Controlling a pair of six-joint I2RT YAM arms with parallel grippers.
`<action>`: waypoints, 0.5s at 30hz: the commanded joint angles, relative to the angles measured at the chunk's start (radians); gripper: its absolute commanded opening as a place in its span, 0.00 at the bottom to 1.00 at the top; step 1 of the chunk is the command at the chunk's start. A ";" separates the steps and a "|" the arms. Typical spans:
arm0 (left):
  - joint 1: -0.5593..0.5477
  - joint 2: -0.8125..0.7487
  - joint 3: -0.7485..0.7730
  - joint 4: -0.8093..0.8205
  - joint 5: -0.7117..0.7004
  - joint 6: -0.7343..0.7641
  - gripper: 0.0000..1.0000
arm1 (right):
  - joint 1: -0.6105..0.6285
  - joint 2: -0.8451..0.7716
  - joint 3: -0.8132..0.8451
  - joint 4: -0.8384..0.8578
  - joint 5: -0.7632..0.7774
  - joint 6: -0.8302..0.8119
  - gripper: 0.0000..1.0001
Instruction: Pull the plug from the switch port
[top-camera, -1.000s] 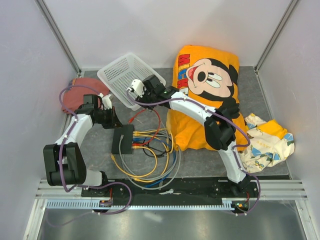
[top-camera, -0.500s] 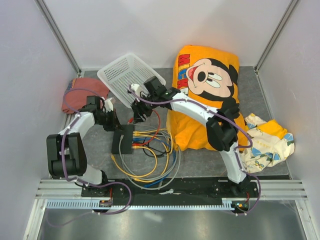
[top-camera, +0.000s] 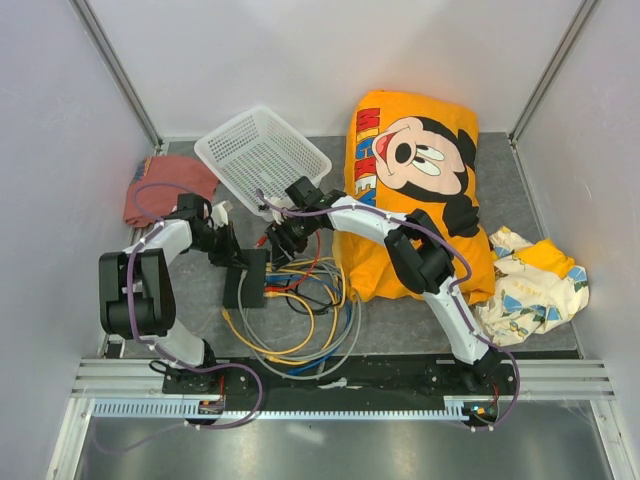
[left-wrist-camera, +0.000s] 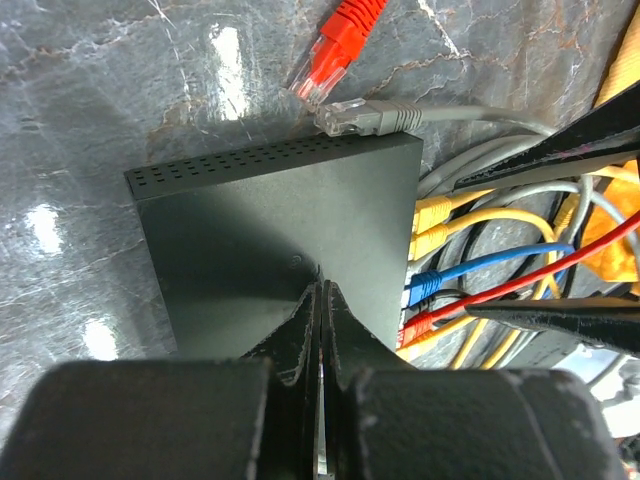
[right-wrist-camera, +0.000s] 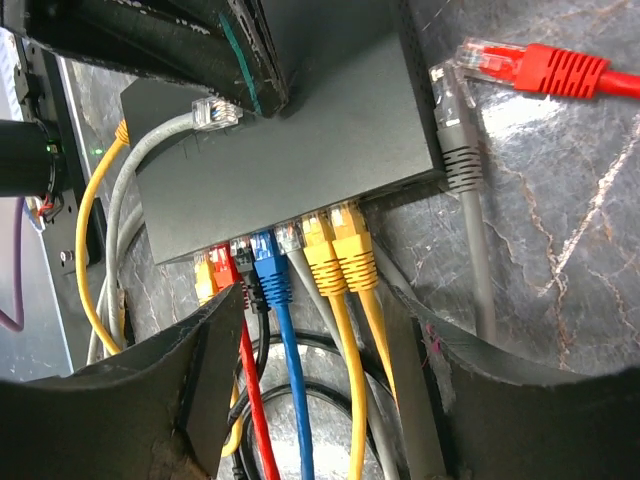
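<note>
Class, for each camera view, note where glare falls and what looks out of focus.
Left wrist: white glare patches on the table beside the switch; the left gripper is blurred up close. Right wrist: plugs sharp, right gripper dark and soft. Top external: evenly lit, sharp throughout.

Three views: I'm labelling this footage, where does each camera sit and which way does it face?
Top external: high behind the robot, looking down at the table; left arm and right arm show.
Left wrist: on the left arm, looking down on the switch; its shut fingers show at the bottom.
Right wrist: on the right arm, facing the switch's plugged cables; its open fingers frame them.
Shared: both wrist views show the switch and a loose red plug.
</note>
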 joint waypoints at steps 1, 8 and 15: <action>0.005 0.058 0.021 -0.007 -0.044 -0.029 0.01 | -0.009 0.017 0.041 0.043 -0.027 0.018 0.66; 0.006 0.080 0.029 -0.016 -0.072 -0.039 0.01 | -0.021 0.072 0.045 0.063 -0.024 0.070 0.66; 0.006 0.081 0.029 -0.017 -0.066 -0.037 0.02 | -0.028 0.110 0.053 0.111 -0.038 0.138 0.65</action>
